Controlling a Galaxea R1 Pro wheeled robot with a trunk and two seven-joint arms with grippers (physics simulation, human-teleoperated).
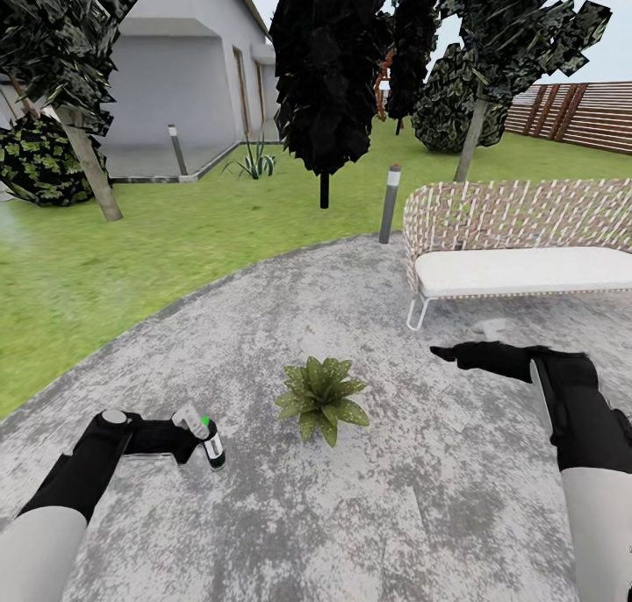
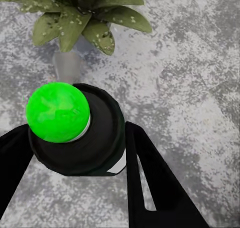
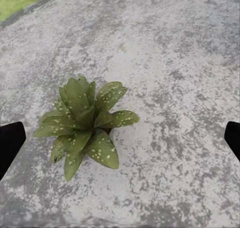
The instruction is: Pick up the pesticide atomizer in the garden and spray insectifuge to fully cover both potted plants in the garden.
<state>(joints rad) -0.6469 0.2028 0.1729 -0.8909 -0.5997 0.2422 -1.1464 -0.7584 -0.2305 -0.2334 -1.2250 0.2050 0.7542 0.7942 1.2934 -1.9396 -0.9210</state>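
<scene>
At the near left, the left end effector (image 1: 180,440) is clenched on the pesticide atomizer (image 1: 209,440), which it holds above the paved patio (image 1: 369,514) with its spray head toward the plant. In the left wrist view the fingers (image 2: 150,178) flank the dark bottle, a bright green dot on top. Just right of it, mid-patio, sits one potted plant (image 1: 320,397), its leaves speckled pale. Farther right, the right end effector (image 1: 448,353) hovers released, its tips spread wide in the right wrist view. The risk: spray aimed from one side may miss the far leaves, and a loose hold could let the bottle twist off target.
</scene>
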